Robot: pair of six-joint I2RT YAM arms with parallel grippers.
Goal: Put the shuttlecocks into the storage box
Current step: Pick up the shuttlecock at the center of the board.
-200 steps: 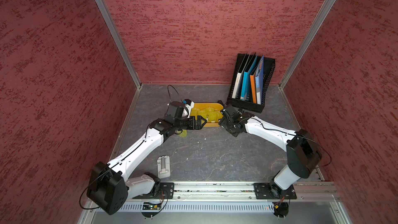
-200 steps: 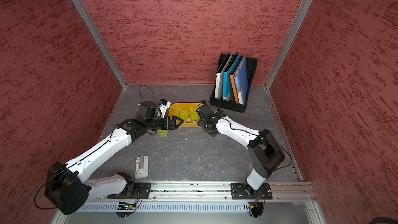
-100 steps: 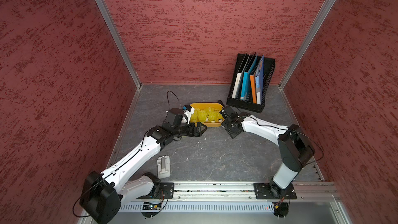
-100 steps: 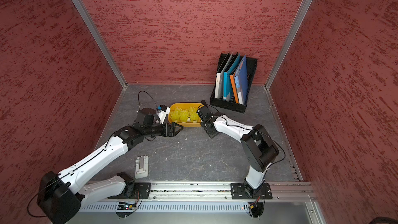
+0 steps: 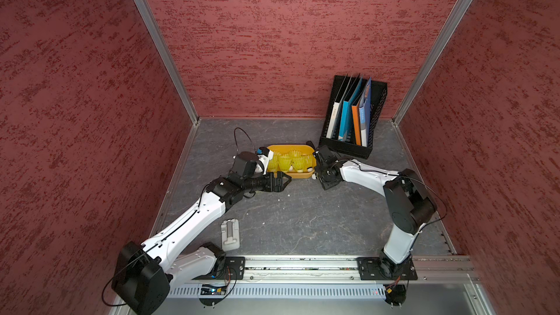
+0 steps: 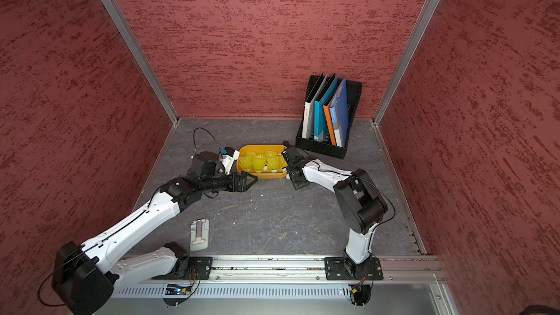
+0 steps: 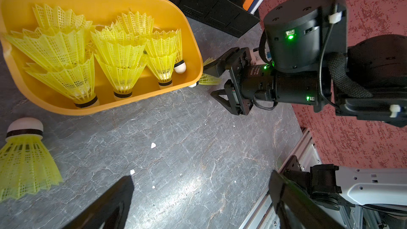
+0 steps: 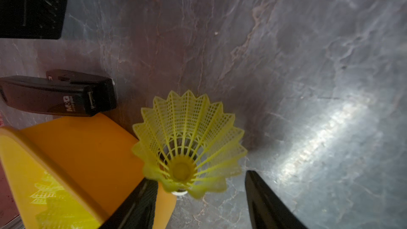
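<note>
One shuttlecock point(image 8: 187, 142) sitting on counter point(image 8: 308, 62) beside storage box point(image 8: 83, 150); my right claw point(image 8: 198, 179) straddling it, jaws parted, not clamping. Second shuttlecock point(image 7: 24, 161) sitting near my left claw point(image 5: 286, 181), gaping empty. Other shuttlecocks point(image 7: 119, 56) nesting inside box; count unclear.

File rack point(image 5: 345, 146) stands just beside storage box point(image 5: 288, 146).

You worked inside three textured red walls point(image 5: 272, 40), joined at the rear corners by aluminium posts point(image 5: 160, 46). The floor point(image 5: 303, 216) was grey, marbled and glossy, with bright glare patches. A black mesh file rack point(image 5: 344, 146) holding folders point(image 5: 345, 119) stood at the far right. An aluminium rail point(image 5: 303, 271) edged the front.
</note>
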